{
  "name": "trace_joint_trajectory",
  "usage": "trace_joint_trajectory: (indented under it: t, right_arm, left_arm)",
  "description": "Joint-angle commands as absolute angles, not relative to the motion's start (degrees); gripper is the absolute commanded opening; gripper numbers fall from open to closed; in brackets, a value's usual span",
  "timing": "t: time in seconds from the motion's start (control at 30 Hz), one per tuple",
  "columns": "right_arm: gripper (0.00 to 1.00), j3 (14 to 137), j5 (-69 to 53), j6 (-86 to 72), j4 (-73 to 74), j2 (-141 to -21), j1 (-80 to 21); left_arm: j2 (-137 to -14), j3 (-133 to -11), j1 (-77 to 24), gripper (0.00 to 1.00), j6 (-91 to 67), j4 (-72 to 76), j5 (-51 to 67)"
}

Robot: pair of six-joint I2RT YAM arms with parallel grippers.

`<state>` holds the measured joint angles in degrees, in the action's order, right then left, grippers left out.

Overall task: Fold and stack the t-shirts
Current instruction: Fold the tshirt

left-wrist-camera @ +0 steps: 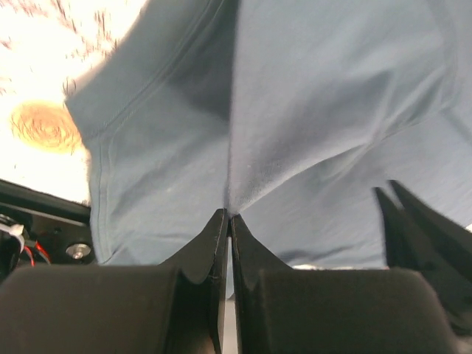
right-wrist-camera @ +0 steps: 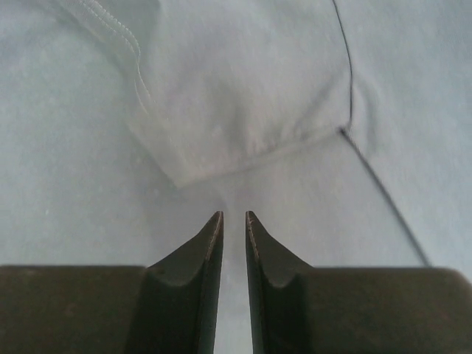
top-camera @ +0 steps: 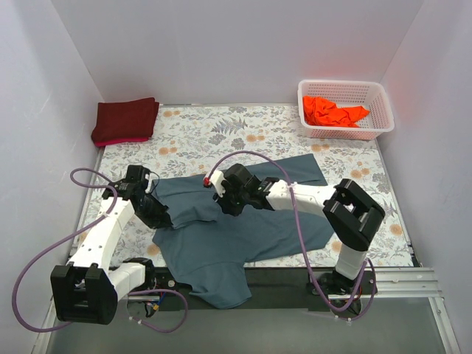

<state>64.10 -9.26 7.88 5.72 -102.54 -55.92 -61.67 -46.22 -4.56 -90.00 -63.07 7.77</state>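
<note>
Closest to the lens, the left gripper [left-wrist-camera: 229, 215] has its black fingers pressed together on a ridge of the slate blue-grey t-shirt [top-camera: 243, 228], and the cloth rises to the pinch in a small tent. The right gripper [right-wrist-camera: 232, 215] sits over a turned-in sleeve with its fingers a narrow slit apart. I see no cloth drawn up between them.

The shirt lies spread across the middle of the bench toward the near edge, wrinkled, with one end drooping over that edge between the arm bases. This looks to me like an early fold, with the stacking already begun.

To do the fold well, I'd say the left arm should lift only enough to free the layer and then carry it across in one low sweep, so the fabric underneath does not drag. The right gripper would serve best by pinning the fold line. The hanging end needs bringing back onto the bench, or its weight may pull the fold crooked.

The bench wears a floral cloth [top-camera: 221, 129], pale with orange blooms, boxed in by plain white walls. A dark maroon t-shirt [top-camera: 125, 120] rests folded in the far left corner. In the far right corner, a white lattice basket [top-camera: 346, 133] holds the crumpled bright orange t-shirt [top-camera: 333, 112].
</note>
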Motion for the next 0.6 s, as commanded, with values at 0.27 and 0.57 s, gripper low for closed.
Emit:
trace_joint_trajectory:
  t: [0.27,0.57]
  right_arm:
    - [0.51,67.9,-14.0,-2.5,9.8,-100.6,-55.2]
    - [0.47,71.6,-15.7,-13.3,10.6,-106.0,-55.0]
  left_arm:
    - [-61.1,-43.5,-4.1,0.00,-87.4,-65.7,14.0]
    - [-61.8,-43.5,-4.1,0.00,-86.3,-65.7,10.0]
